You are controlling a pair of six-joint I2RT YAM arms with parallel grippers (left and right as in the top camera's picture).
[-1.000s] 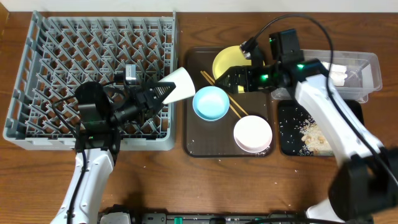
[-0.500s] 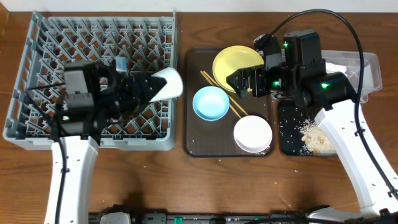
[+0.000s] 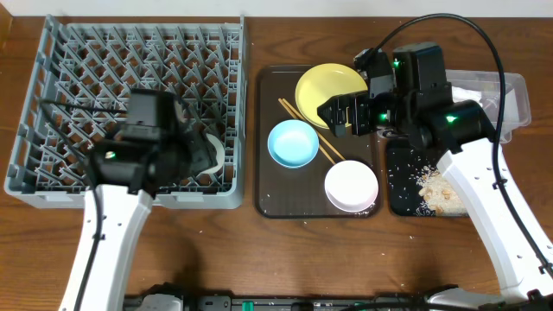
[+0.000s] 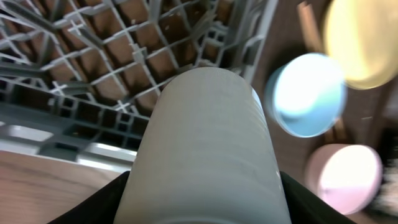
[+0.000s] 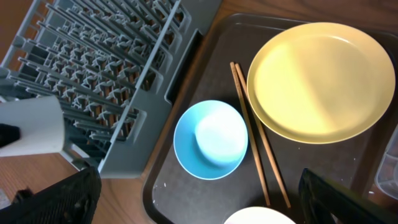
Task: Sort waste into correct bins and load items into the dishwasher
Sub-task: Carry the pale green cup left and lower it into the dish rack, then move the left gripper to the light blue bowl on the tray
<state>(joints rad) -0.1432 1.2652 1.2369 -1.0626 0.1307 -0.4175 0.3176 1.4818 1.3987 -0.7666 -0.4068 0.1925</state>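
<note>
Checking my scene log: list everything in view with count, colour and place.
dish rack: one, grey, left
cup: one, white, over the rack's front right part, in the left gripper
serving tray: one, dark brown, centre
plate: one, yellow, back of the serving tray
blue bowl: one, light blue, left on the serving tray
white bowl: one, white, front of the serving tray
chopsticks: two, wooden, on the serving tray between plate and bowls
tub: one, clear, back right, white napkin inside
black tray: one, black, front right, whitish food scraps inside
table: one, brown wood
left gripper: one, black, shut on the cup
right gripper: one, black, open, above the serving tray by the plate
</note>
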